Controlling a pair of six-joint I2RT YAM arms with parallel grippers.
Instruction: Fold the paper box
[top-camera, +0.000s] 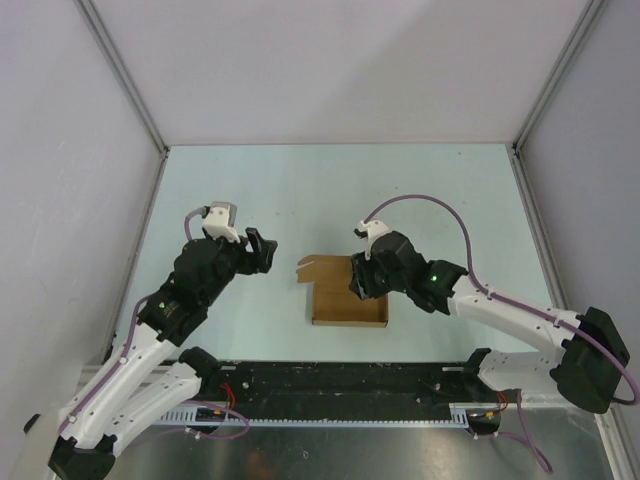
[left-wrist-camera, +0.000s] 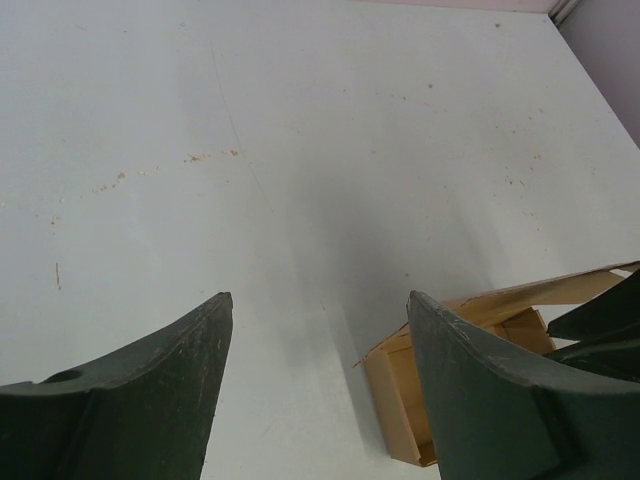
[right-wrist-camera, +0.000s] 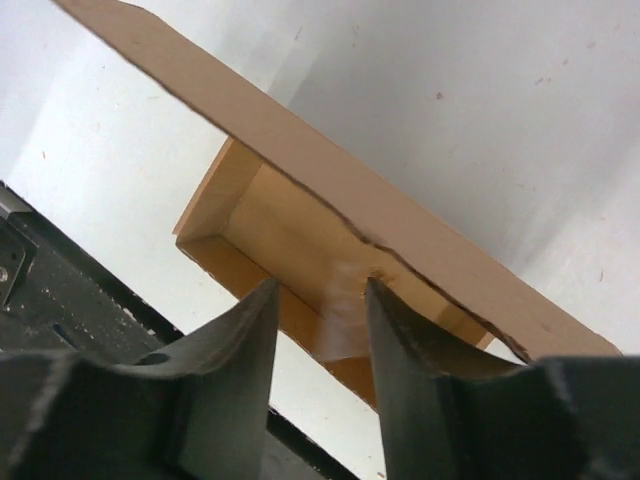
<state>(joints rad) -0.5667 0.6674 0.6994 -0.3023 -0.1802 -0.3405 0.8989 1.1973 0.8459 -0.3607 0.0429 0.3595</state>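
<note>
Paper box (top-camera: 348, 297) lies mid-counter (top-camera: 300, 190), partly formed as an open tray, with one flap lifted along its 12 o'clock side. Right jaws hover over its middle, narrowly parted, clamping nothing visible. Left jaws stand at its 9 o'clock, apart from it, wide open and empty.

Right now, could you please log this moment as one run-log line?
paper box: tray formed, lid flap up | right gripper: partly open, above box interior | left gripper: open, apart from box
</note>
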